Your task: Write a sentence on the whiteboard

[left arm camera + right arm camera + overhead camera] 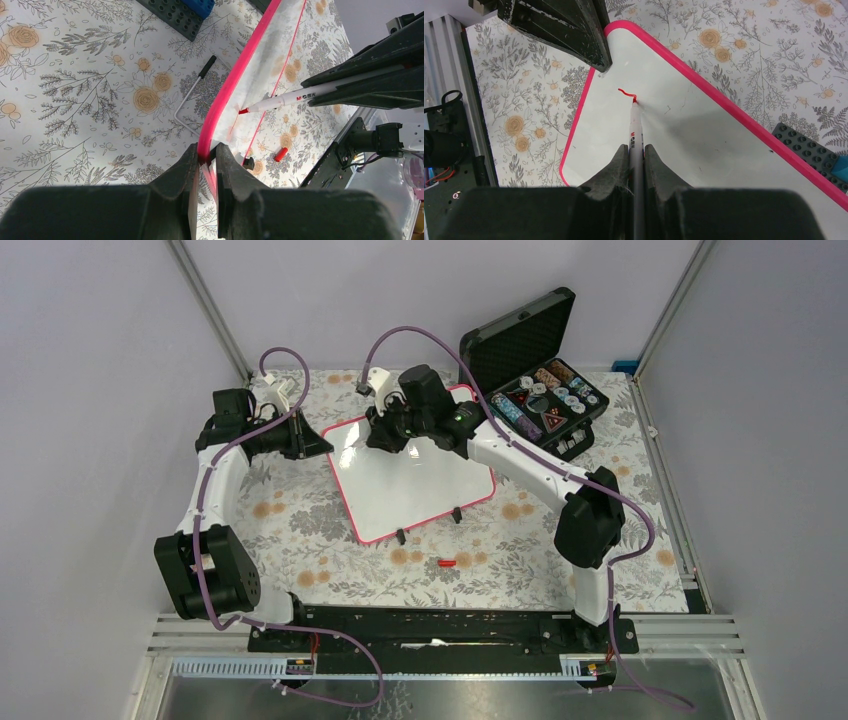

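The whiteboard [420, 490], white with a pink-red rim, lies tilted in the middle of the floral table. My left gripper [206, 152] is shut on its rim [222, 95] at the far left corner, and its fingers [589, 47] show at that corner in the right wrist view. My right gripper [636, 148] is shut on a white marker [636, 122], whose red tip touches the board [684, 140] near that corner. A short red curl [625, 92] at the tip is all that shows of the sentence. The marker [295, 97] points at the board from the right.
An open black case [535, 390] of small parts stands at the back right, close to the board. The red marker cap [446, 563] lies in front of the board, near its two black clip feet [401, 536]. A bent metal rod with a black grip and a dark brick plate [182, 17] lie beside the board's far edge.
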`<state>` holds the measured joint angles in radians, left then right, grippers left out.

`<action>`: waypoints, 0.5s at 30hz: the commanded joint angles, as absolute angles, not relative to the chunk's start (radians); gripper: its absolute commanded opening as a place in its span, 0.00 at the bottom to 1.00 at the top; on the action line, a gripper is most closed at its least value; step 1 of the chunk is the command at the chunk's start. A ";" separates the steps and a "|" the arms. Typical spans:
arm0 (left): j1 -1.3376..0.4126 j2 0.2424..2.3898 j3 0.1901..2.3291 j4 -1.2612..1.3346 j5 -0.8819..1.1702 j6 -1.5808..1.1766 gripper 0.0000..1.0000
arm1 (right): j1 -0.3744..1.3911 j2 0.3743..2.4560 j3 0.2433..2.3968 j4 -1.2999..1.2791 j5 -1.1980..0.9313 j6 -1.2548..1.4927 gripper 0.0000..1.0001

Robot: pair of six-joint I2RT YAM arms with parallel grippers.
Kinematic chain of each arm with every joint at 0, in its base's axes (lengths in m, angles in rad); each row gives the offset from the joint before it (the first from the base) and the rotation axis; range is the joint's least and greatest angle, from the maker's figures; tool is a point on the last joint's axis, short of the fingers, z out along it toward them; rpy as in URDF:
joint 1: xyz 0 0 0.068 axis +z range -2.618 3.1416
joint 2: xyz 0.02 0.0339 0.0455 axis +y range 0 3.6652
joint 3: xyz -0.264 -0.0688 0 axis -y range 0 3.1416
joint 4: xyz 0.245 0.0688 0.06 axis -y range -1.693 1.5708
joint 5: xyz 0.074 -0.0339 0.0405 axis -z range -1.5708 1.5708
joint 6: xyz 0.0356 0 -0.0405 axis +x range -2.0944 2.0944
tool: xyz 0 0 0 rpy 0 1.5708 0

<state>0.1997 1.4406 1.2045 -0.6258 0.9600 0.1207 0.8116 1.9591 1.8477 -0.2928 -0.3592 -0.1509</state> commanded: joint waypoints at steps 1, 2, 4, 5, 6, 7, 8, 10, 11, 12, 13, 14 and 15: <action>0.184 1.416 1.219 -0.571 0.922 0.172 0.00 | 0.816 1.954 1.869 -0.313 -0.335 -0.178 0.00; 0.184 1.416 1.219 -0.571 0.921 0.172 0.00 | 0.816 1.955 1.868 -0.313 -0.333 -0.178 0.00; 0.184 1.416 1.220 -0.571 0.920 0.172 0.00 | 0.816 1.955 1.864 -0.314 -0.331 -0.178 0.00; 0.183 1.416 1.219 -0.571 0.921 0.172 0.00 | 0.817 1.953 1.861 -0.313 -0.331 -0.179 0.00; 0.184 1.417 1.219 -0.571 0.921 0.172 0.00 | 0.818 1.952 1.856 -0.313 -0.331 -0.181 0.00; 0.184 1.417 1.220 -0.571 0.919 0.172 0.00 | 0.817 1.951 1.851 -0.313 -0.331 -0.182 0.00; 0.183 1.417 1.220 -0.571 0.920 0.172 0.00 | 0.819 1.948 1.846 -0.313 -0.331 -0.183 0.00; 0.184 1.419 1.220 -0.571 0.922 0.172 0.00 | 0.822 1.944 1.833 -0.313 -0.331 -0.187 0.00; 0.185 1.419 1.220 -0.571 0.920 0.172 0.00 | 0.824 1.942 1.826 -0.313 -0.332 -0.187 0.00; 0.184 1.419 1.220 -0.571 0.920 0.172 0.00 | 0.825 1.938 1.819 -0.313 -0.334 -0.188 0.00; 0.184 1.419 1.218 -0.571 0.921 0.172 0.00 | 0.826 1.937 1.812 -0.313 -0.333 -0.190 0.00; 0.184 1.419 1.218 -0.570 0.919 0.172 0.00 | 0.827 1.935 1.805 -0.313 -0.333 -0.191 0.00; 0.184 1.419 1.217 -0.571 0.919 0.173 0.00 | 0.829 1.932 1.800 -0.312 -0.333 -0.192 0.00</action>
